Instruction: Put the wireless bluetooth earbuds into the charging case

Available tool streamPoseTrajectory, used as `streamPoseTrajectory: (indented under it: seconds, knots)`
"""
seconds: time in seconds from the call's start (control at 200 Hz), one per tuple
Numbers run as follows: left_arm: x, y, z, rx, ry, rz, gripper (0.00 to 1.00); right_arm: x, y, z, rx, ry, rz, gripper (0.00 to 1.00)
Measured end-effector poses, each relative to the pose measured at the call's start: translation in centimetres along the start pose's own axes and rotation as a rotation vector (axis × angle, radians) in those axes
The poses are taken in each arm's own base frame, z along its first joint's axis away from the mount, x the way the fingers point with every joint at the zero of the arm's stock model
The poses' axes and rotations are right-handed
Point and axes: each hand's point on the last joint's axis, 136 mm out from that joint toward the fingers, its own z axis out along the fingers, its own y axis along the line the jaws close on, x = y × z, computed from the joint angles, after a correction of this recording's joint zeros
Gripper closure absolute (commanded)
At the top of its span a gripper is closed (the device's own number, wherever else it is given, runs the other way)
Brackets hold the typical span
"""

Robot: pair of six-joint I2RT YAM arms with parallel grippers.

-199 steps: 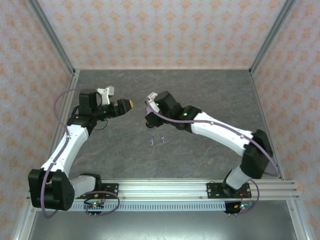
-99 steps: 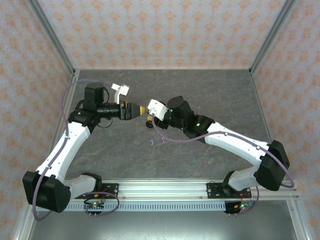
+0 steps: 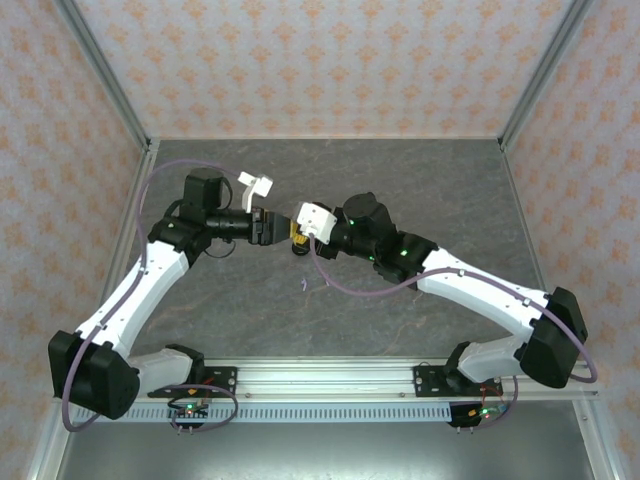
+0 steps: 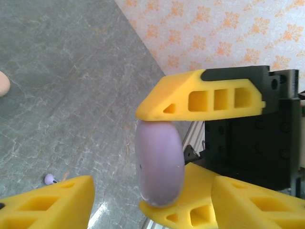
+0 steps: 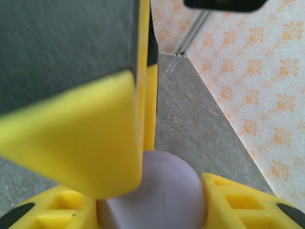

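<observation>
The lavender disc-shaped charging case [image 4: 159, 162] hangs edge-on above the table, with my right gripper [image 5: 152, 202] shut on its rim. Its dome [image 5: 164, 186] sits between that gripper's yellow fingers [image 5: 248, 202]. My left gripper [image 4: 152, 193] is open and straddles the case, with a gap between each pad and the case's faces. Both grippers meet nose to nose over the table's middle, the left gripper [image 3: 272, 226] on the left and the right gripper [image 3: 297, 231] on the right. Two tiny lavender earbuds [image 3: 303, 286] [image 3: 327, 280] lie on the table below them. One earbud [image 4: 49, 179] is also in the left wrist view.
The grey marbled table [image 3: 420, 180] is walled by patterned panels with metal corner posts [image 3: 535, 75]. A rail [image 3: 330, 380] carrying both arm bases runs along the near edge. A pink rounded object [image 4: 2, 83] shows at the left border of the left wrist view.
The left arm swung inward until the grippers met over the table's middle. The left gripper's fingers came around the case and have narrowed. The right gripper kept its hold.
</observation>
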Motion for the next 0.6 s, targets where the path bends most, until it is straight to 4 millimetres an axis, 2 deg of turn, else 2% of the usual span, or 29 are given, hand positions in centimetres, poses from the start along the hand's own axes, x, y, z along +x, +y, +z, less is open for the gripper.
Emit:
streamPoseTrajectory:
  seconds: [0.095,0.26,0.4,0.515,0.601]
  knots:
    - [0.0,-0.1,0.3,0.008,0.002,0.005,0.45,-0.1,0.1,0.0,-0.004,-0.008,0.000,0.54]
    - [0.2,-0.3,0.9,0.022,0.014,0.006,0.65,-0.1,0.2,0.0,-0.009,-0.013,0.002,0.54]
    - [0.5,-0.3,1.2,0.024,0.022,0.004,0.76,0.1,0.3,0.1,-0.012,-0.007,0.008,0.52]
    - [0.5,-0.3,1.2,0.025,0.022,0.009,0.80,0.2,0.3,0.1,-0.009,-0.002,0.027,0.38]
    - [0.6,-0.1,1.2,0.017,0.025,0.017,0.84,0.3,0.2,0.1,-0.001,0.001,0.038,0.24]
